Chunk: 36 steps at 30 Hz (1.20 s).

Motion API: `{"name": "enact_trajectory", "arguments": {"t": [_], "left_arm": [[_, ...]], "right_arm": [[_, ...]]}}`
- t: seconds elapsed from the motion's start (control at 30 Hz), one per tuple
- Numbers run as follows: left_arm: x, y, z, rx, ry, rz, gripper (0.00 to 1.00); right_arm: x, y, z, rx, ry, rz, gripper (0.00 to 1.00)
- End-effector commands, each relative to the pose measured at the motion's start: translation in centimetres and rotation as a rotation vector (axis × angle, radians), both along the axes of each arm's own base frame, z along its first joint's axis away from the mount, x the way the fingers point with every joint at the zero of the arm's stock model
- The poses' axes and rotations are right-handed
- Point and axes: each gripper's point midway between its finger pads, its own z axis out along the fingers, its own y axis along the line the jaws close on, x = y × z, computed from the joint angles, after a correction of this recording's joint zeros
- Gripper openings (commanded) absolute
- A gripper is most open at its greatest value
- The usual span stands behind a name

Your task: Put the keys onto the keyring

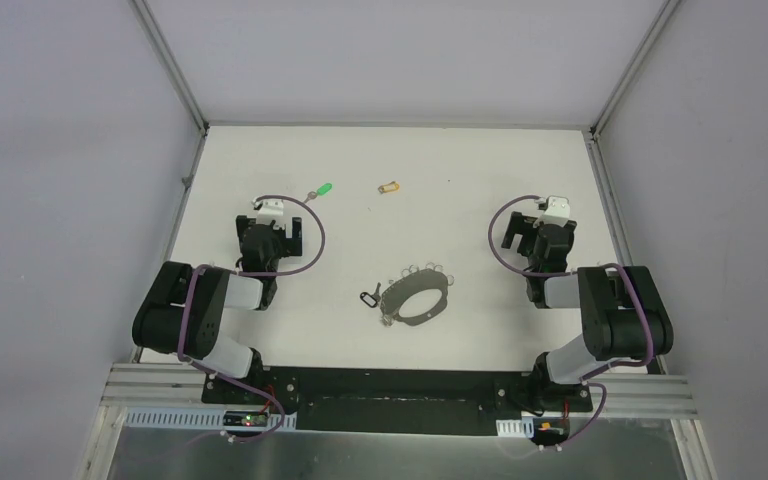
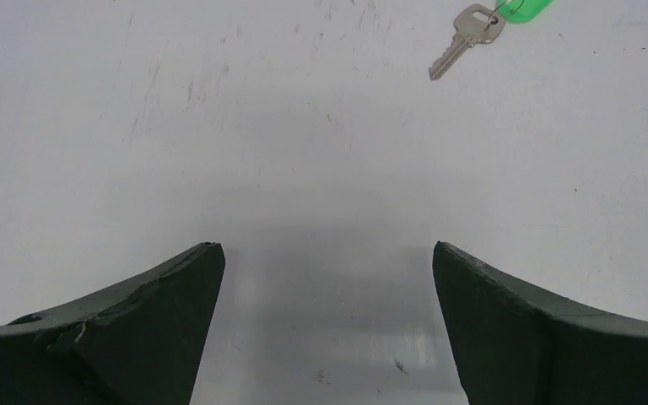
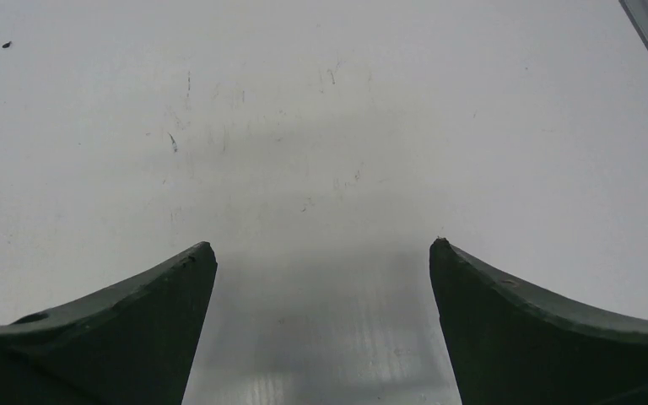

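One keyring, three keys. Green key lies ahead-right of left gripper, blade slanting back; right gripper likewise spread, empty.

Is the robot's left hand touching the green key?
Apart. The left wrist view shows bare white table between the open left gripper and the green key farther ahead.

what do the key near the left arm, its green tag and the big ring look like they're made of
Key: bare silvery metal, dull sheen, cut teeth. Green tag: likely translucent plastic, glossy, light passes through. Keyring: broad grey band, probably leather or plastic; too small to be sure.
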Motion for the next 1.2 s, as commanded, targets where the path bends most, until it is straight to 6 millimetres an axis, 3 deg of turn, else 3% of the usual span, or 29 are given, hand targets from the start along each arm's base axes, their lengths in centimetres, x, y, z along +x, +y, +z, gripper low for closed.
{"name": "enact_trajectory", "arguments": {"t": [0.0,0.53,0.6,0.67,0.77,0.83,0.97,1.07,1.17], "left_arm": [[1.2,-0.1,2.0,-0.021,-0.070,0.000,0.99],[1.2,0.0,1.9,-0.022,-0.070,0.002,0.99],[0.9,0.5,3.0,-0.013,-0.105,0.035,0.99],[0.3,1.9,5.3,-0.043,-0.076,0.145,0.99],[-2.8,3.4,8.6,-0.277,0.051,0.398,0.99],[-5.4,2.0,10.2,-0.390,0.139,0.384,0.99],[-8.5,-3.0,12.4,-0.546,0.269,0.148,0.99],[-11.2,-6.1,11.7,-0.672,0.400,0.048,0.99],[-13.6,-9.1,9.9,-0.836,0.572,0.008,0.99]], "right_arm": [[0.8,0.0,1.4,0.003,-0.063,0.005,1.00],[0.8,0.0,1.7,0.001,-0.076,0.013,1.00],[0.4,0.3,3.4,0.001,-0.080,0.029,1.00],[-0.1,0.6,5.9,0.063,-0.026,0.007,1.00],[-1.5,0.9,9.2,0.169,0.032,-0.041,1.00],[-2.9,1.4,10.8,0.216,0.056,-0.039,1.00],[-7.7,0.0,11.1,0.342,0.169,-0.249,1.00],[-10.0,1.9,12.0,0.411,0.220,-0.172,1.00],[-11.9,4.4,11.2,0.517,0.309,-0.094,0.99]]}}
